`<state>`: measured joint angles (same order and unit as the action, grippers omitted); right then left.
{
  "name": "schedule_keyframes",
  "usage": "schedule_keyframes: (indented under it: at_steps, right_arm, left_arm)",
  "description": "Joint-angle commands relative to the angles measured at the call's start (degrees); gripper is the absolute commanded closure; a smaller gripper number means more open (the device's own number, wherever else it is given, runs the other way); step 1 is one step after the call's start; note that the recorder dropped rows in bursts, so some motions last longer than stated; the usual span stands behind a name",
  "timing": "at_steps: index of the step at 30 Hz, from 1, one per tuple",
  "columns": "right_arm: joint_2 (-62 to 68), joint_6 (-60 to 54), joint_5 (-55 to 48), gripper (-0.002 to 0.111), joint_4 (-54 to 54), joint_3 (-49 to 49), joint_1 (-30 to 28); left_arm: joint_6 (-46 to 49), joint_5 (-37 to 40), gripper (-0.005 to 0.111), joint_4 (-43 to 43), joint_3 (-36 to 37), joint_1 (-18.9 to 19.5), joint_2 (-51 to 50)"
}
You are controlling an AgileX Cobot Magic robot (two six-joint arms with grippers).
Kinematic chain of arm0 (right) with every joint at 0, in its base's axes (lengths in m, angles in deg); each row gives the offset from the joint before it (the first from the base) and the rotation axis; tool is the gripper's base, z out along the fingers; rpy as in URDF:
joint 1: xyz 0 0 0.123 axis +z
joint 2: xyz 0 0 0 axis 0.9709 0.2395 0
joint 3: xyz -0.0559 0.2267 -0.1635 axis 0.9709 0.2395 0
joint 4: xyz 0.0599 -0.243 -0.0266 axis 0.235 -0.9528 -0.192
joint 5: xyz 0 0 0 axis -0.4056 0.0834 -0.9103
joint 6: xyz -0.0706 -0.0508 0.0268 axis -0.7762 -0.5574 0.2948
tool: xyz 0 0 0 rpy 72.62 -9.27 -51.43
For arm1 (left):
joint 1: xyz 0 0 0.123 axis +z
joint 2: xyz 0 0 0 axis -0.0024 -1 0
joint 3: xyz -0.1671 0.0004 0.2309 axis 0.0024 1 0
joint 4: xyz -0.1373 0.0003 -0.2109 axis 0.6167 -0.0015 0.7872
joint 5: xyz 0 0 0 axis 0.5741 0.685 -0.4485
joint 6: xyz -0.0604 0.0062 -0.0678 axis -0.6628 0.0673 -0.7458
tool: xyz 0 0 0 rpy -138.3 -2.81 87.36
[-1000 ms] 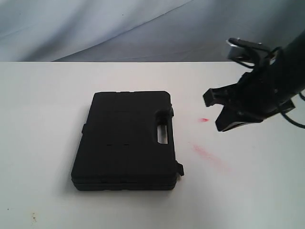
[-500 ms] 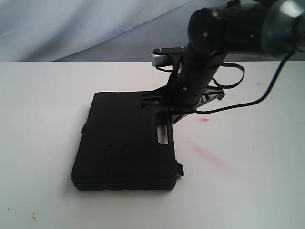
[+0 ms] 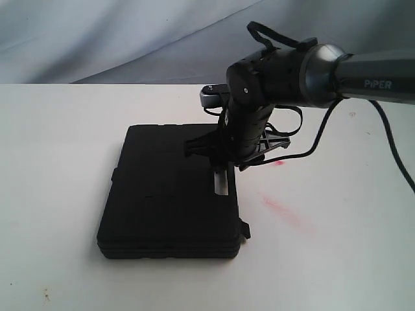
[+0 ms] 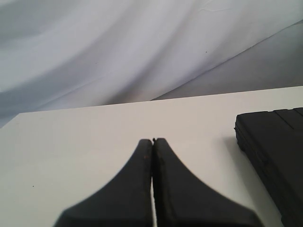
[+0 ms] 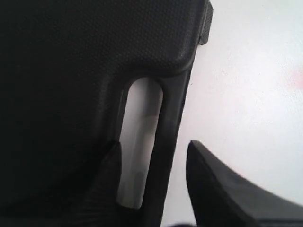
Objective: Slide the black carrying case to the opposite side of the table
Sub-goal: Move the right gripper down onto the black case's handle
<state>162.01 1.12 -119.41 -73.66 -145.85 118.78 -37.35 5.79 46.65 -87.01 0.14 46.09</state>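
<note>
The black carrying case lies flat on the white table, its handle slot on its right side. My right gripper hangs over that handle edge, open. In the right wrist view one finger rests over the case lid and the other finger stands outside over the table, with the handle bar between them. My left gripper is shut with nothing in it, well above the table, and the case edge lies off to its side.
Red smears and a red dot mark the table right of the case. A grey cloth backdrop hangs behind the table's far edge. The right arm's cable loops above the table.
My right arm has swung left from the table's right side and come down over the case's handle. The case has not moved.
</note>
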Motion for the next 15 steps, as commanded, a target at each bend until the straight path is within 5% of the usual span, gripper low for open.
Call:
schedule_keyframes:
  at_steps: [1, 15]
  right_arm:
    - [-0.1, 0.2, 1.9, 0.058, -0.8, -0.4, 0.2]
    - [1.9, 1.7, 3.7, 0.057, -1.0, -0.2, 0.2]
  left_arm:
    - [0.1, -0.4, 0.107, 0.8, 0.3, 0.0, 0.2]
    - [0.1, -0.4, 0.107, 0.8, 0.3, 0.0, 0.2]
